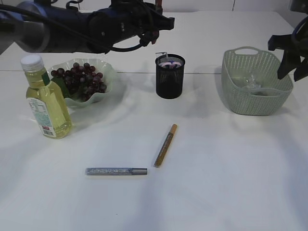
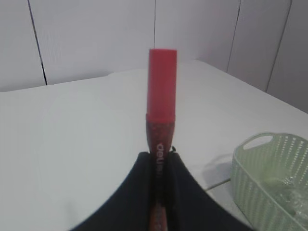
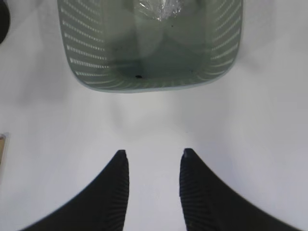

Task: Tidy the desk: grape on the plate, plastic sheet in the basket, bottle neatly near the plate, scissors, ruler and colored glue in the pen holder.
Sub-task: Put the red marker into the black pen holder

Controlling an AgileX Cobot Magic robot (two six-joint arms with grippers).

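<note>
Left gripper [image 2: 161,192] clamps my red glue pen [image 2: 161,96] above the pen holder [image 1: 170,76]. Bottle [image 1: 44,98] and grapes [image 1: 79,78] sit placed; silver pen [image 1: 116,171] and gold pen [image 1: 165,145] remain; plastic sheet [image 3: 159,8] basketed; right gripper [image 3: 153,166] open, empty.

I get even, soft, bright light from above; the white table [image 1: 216,168] nearly washes out. Shadows are faint and diffuse, the clearest beside the holder [image 1: 170,77] and bottle [image 1: 44,98]. My left arm [image 1: 72,26] is blurred near the lens in the exterior view. In the left wrist view the red glue [image 2: 161,103] ahead of my fingers [image 2: 139,202] is soft, slightly dark. Right wrist fingers [image 3: 113,192] look hazy-edged.
</note>
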